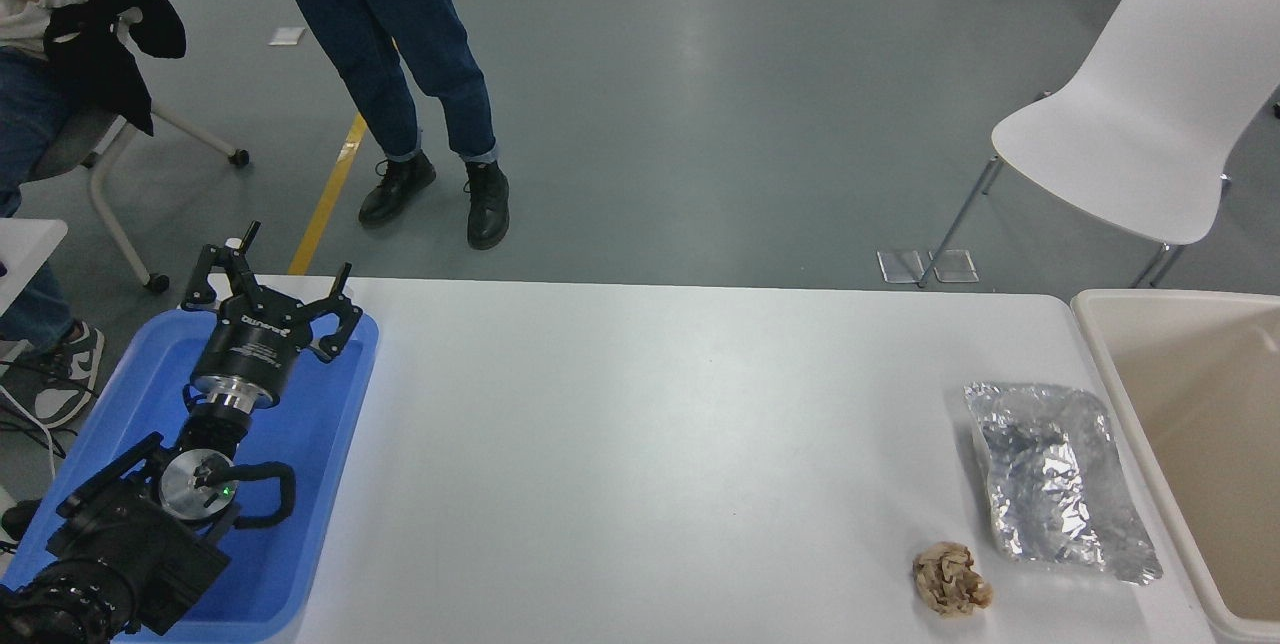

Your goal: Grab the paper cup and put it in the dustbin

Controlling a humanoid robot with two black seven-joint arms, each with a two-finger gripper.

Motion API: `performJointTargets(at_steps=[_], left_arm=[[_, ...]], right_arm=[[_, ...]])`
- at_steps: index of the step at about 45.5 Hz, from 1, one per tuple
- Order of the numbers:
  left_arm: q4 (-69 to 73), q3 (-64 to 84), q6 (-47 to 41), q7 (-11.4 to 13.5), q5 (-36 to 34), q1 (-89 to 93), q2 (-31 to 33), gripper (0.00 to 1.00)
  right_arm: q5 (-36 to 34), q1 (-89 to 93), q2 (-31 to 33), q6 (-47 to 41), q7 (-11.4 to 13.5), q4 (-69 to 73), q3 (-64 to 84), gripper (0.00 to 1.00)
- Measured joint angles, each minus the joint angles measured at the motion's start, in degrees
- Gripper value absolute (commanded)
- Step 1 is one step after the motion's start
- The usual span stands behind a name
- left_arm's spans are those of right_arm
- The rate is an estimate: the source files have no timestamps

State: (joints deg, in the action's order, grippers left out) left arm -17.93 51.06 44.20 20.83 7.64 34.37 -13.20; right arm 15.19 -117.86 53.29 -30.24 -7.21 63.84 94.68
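The beige dustbin stands at the table's right end, cut off by the picture's right edge. The paper cup is out of view, and so are my right arm and its gripper. My left gripper is parked open over the blue tray at the lower left, with nothing between its fingers.
A crumpled foil sheet lies beside the dustbin, with a crumpled brown paper ball just in front of it. A white chair stands beyond the table's far right corner. A person's legs stand at the far side; another person sits at the top left.
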Motion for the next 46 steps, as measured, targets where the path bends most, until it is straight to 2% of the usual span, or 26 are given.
performJointTargets(at_steps=[11,23,35,46], left_arm=[[0.01,0.00,0.00,0.00,0.00,0.00,-0.01,1.00],[0.00,0.00,0.01,0.01,0.00,0.07,0.04,1.00],[-0.01,0.00,0.05,0.01,-0.05,0.09,0.08,1.00],[0.00,0.00,0.07,0.00,-0.07,0.09,0.10,1.00]], right_arm=[[-0.16,15.81,2.37,10.85,-0.01,-4.93,-10.84,0.00],[-0.20,33.33,2.12,18.26,0.24,-14.20,-24.20,0.00],[-0.17,52.31,-3.44,22.77,0.42,-28.00,-38.17,0.00],[-0.11,69.06,-11.30,24.25,0.43,-45.12,-52.04,0.00]])
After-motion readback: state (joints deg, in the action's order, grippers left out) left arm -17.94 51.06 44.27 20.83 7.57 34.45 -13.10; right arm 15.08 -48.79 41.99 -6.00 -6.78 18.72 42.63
